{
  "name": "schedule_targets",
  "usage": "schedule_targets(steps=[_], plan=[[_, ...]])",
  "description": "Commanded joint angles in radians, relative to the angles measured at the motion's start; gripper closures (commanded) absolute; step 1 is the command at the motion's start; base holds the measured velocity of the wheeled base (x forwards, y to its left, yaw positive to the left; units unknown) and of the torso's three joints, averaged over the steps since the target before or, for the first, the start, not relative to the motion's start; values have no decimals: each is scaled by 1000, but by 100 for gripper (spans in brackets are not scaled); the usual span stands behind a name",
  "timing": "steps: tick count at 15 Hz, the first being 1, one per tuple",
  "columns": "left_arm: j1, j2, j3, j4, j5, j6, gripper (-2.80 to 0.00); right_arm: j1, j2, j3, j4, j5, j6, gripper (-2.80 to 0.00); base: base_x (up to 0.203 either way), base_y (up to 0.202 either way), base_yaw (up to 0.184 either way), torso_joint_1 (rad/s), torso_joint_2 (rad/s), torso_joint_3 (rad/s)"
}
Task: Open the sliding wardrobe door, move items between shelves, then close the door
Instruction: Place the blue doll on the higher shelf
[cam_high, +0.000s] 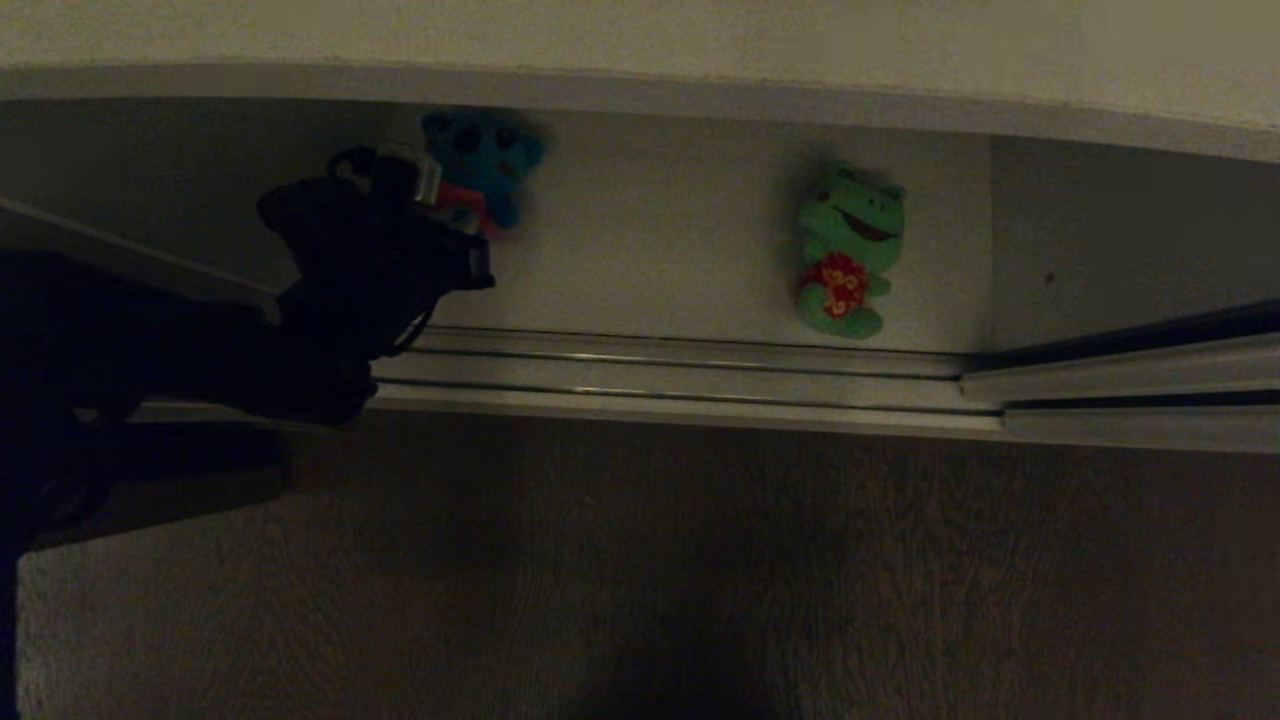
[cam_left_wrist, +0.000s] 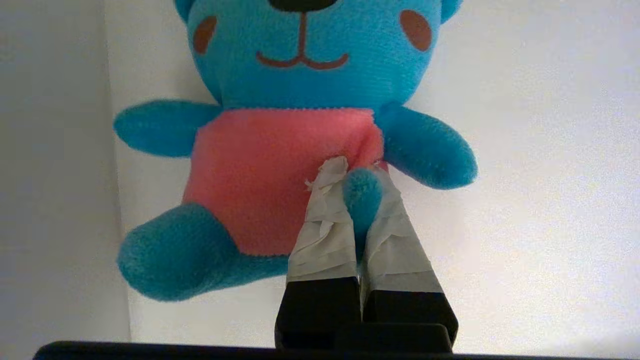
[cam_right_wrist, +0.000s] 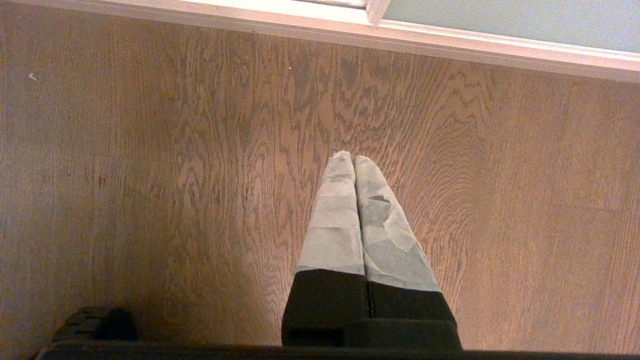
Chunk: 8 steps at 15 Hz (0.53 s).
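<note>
The teal-blue bear (cam_left_wrist: 280, 175) with its red belly lies at the left end of the off-white shelf (cam_high: 650, 250), close to the left side wall. My left gripper (cam_left_wrist: 360, 180) is shut on one of its blue legs, which is pinched between the white-taped fingers (cam_left_wrist: 325, 225). From the head camera, the dark left arm reaches in from the left, with the left gripper (cam_high: 455, 215) just under the bear (cam_high: 485, 160). The green frog (cam_high: 848, 250) lies face up on the same shelf, further right. The sliding wardrobe door (cam_high: 1140, 395) stands slid to the right. My right gripper (cam_right_wrist: 354, 159) hangs shut and empty over the floor.
Metal door tracks (cam_high: 680, 370) run along the shelf's front edge. An off-white board (cam_high: 640, 40) overhangs the shelf from above. Brown wooden floor (cam_high: 640, 560) lies in front of the wardrobe. A pale grey-green panel in a light frame (cam_right_wrist: 500, 20) shows beyond the floor in the right wrist view.
</note>
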Motion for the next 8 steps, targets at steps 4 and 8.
schedule_targets(steps=[4,8], plan=[[-52,-247,234,79,-1,-47,0,0,-2,0,0,0,-1,0,0,0,0,0,0,0],[-77,-396,386,235,-5,-137,0,-1,-2,1,0,0,-1,0,0,0,0,0,0,0]])
